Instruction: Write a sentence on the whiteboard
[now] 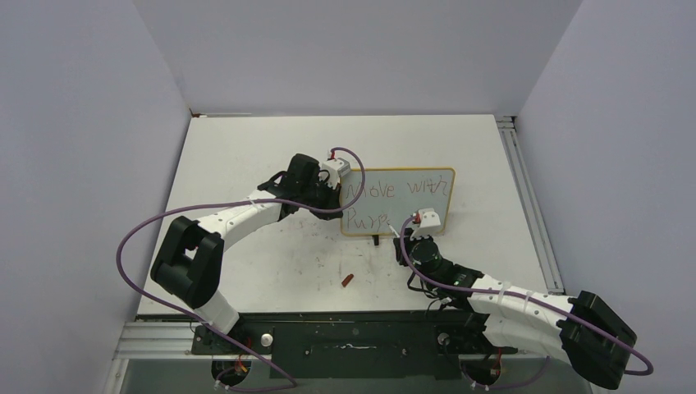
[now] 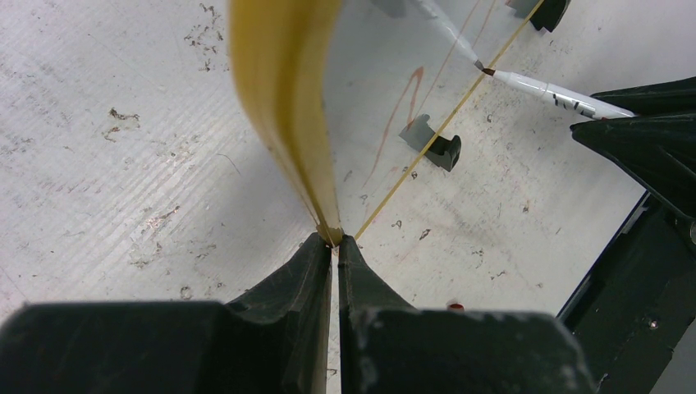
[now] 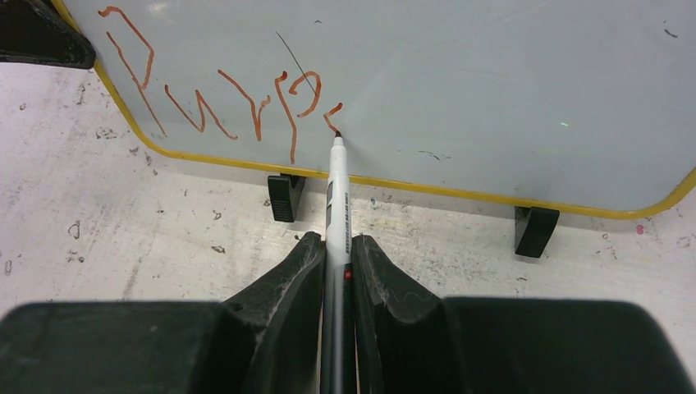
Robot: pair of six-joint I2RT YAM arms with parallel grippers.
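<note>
a: arms' pose?
b: left gripper (image 2: 335, 242) reaches fwd, clamped tight on board (image 1: 410, 212)'s left frame edge. right gripper (image 3: 335, 246) is low in front, closed on marker (image 3: 337, 189).
a: room?
b: board stands mid table (image 1: 271, 263), long axis left-right; open table all around.
a: marker direction?
b: points away from the arms' bases, tip touching the board just after "purp" of the sentence (image 3: 244, 103).

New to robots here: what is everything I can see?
whiteboard: one, pale with yellow frame, mid-table
feet: two, black, under the board
lettering: two lines, reddish-brown, on the board
marker: one, white, tip touching the board
small piece: one, red, table before the board
table: one, white, scuffed
arms: two, white-black, near edge
cables: two, purple, along the arms
left gripper: one, black, shut on the whiteboard's edge
right gripper: one, black, shut on the marker
</note>
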